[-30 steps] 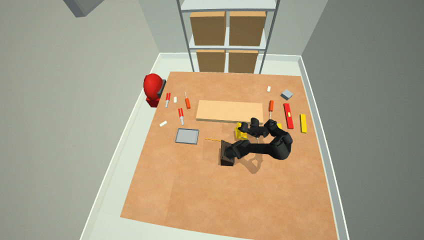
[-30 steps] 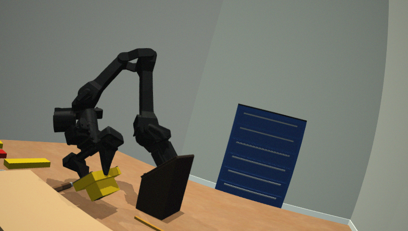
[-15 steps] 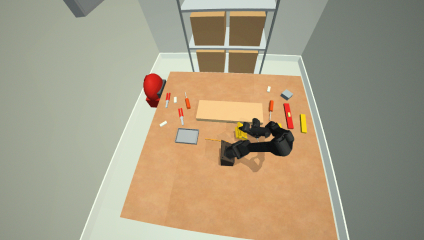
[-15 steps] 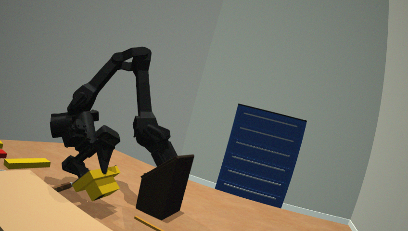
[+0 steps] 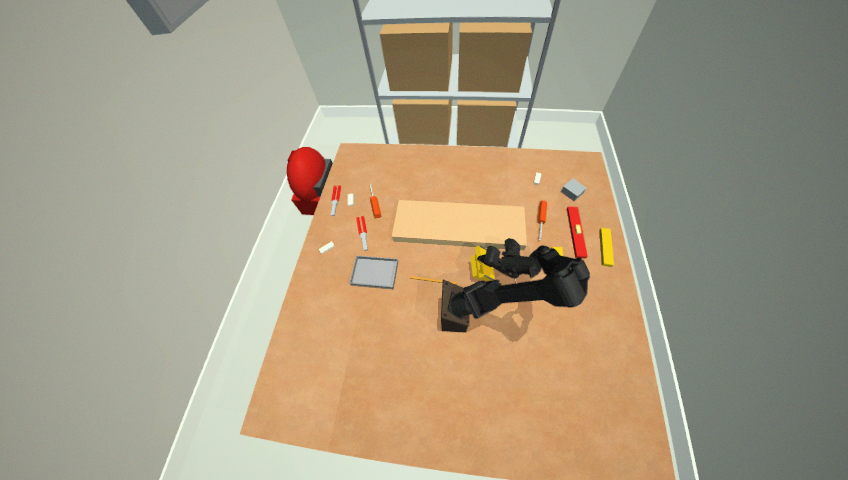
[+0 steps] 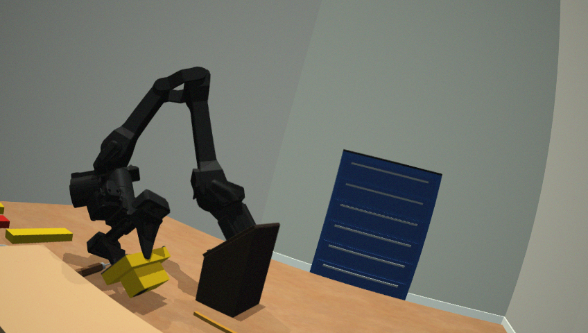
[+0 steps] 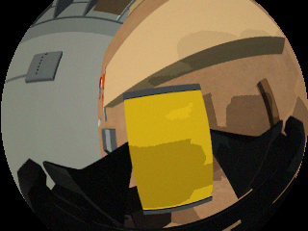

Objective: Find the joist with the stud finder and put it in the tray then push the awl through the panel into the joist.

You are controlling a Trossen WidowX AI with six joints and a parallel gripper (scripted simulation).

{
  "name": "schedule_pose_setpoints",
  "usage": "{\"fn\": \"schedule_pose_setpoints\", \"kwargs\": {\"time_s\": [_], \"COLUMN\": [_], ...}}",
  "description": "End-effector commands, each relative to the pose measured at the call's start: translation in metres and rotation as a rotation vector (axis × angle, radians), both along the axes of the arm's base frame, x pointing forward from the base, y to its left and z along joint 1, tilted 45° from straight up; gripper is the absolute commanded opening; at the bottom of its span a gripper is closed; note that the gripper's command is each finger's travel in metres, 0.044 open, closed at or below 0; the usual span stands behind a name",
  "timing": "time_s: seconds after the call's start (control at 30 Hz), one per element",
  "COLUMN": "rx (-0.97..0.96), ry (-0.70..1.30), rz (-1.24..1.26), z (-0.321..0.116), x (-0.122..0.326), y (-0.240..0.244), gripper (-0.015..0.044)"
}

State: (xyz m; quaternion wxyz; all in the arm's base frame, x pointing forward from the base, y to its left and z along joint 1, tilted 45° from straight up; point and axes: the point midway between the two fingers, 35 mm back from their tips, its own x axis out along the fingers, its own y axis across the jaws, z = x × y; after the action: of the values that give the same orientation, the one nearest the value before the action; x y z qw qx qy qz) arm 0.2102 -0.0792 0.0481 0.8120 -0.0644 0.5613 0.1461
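Note:
My gripper (image 5: 488, 267) (image 6: 132, 259) (image 7: 169, 141) is shut on the yellow stud finder (image 5: 477, 266) (image 6: 142, 270) (image 7: 168, 154). It holds the stud finder tilted, a little above the table, between the arm's base and the front edge of the pale floor panel (image 5: 458, 221) (image 6: 37, 288) (image 7: 221, 24). The awl (image 6: 91, 269), with a brown handle and a metal shaft, lies on the table beyond the stud finder in the exterior view. The arm mostly hides it in the top view. The grey tray (image 5: 374, 272) (image 7: 110, 140) lies left of the base and is empty. No hole shows in the visible panel top.
A thin yellow stick (image 5: 423, 279) (image 6: 212, 321) lies between tray and base. A yellow block (image 6: 39, 235) is partly behind the arm in the top view. An orange screwdriver (image 5: 542, 212), a red level (image 5: 576, 237) and another yellow bar (image 5: 606, 246) lie right; red-handled tools (image 5: 361, 228) lie left.

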Motion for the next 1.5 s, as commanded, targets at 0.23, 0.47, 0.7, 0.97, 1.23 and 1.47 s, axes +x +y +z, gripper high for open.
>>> {"fn": "schedule_pose_setpoints", "kwargs": {"time_s": [0.23, 0.47, 0.7, 0.97, 1.23, 1.47], "rx": [-0.004, -0.008, -0.008, -0.009, -0.011, -0.013], "ry": [-0.001, -0.004, -0.004, -0.004, -0.003, -0.003], "rz": [-0.003, -0.007, -0.007, -0.007, -0.007, -0.007], "z": [-0.009, -0.007, -0.007, -0.004, 0.009, 0.021], "x": [0.003, 0.002, 0.002, 0.002, -0.003, -0.007], "y": [-0.010, -0.010, -0.010, -0.011, -0.014, -0.015], "gripper": [0.0000, 0.0131, 0.0315, 0.0440, 0.0440, 0.0440]}}
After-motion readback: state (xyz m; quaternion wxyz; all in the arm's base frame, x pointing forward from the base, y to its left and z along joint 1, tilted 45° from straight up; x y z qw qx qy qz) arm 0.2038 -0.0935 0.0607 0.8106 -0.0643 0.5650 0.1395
